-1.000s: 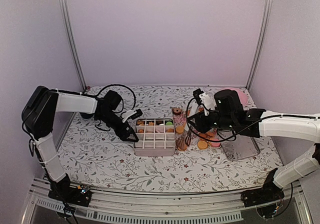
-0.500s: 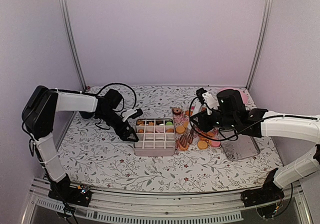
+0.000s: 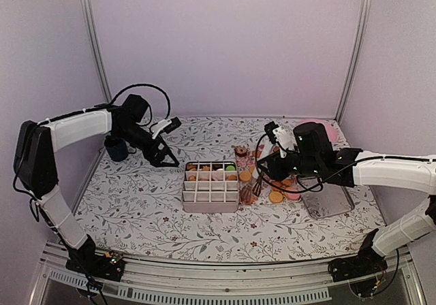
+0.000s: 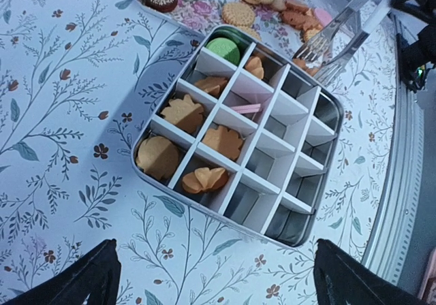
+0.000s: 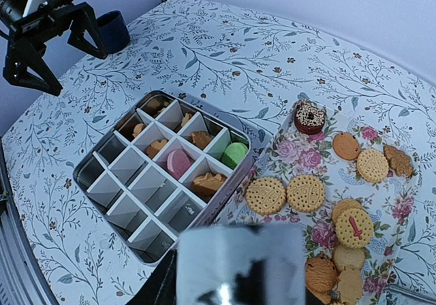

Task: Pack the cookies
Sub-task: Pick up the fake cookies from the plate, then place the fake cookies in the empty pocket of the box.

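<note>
The cookies lie in two places. Orange ones, a green one point(image 4: 227, 47) and a pink one point(image 5: 179, 163) sit in the far cells of a divided metal box point(image 3: 211, 197). More cookies point(image 5: 306, 193), among them a dark brown one point(image 5: 310, 116), lie loose on a floral tray point(image 5: 300, 156) to its right. My left gripper point(image 3: 165, 152) hangs open and empty above the table, left of the box; in its wrist view the gripper point(image 4: 218, 288) shows only black fingertips point(image 4: 88, 284). My right gripper point(image 3: 262, 174) is shut on silver tongs point(image 4: 334, 43), which point at the tray beside the box.
A dark blue cup point(image 3: 116, 148) stands at the back left. A pink plate point(image 3: 328, 131) sits behind the right arm, and a flat metal lid point(image 3: 327, 203) lies to the right of the tray. Metal frame posts rise at both back corners.
My left arm has lifted and swung back to the left, away from the box's left edge, with its jaws spreading wider. The right gripper with the tongs has barely shifted.
</note>
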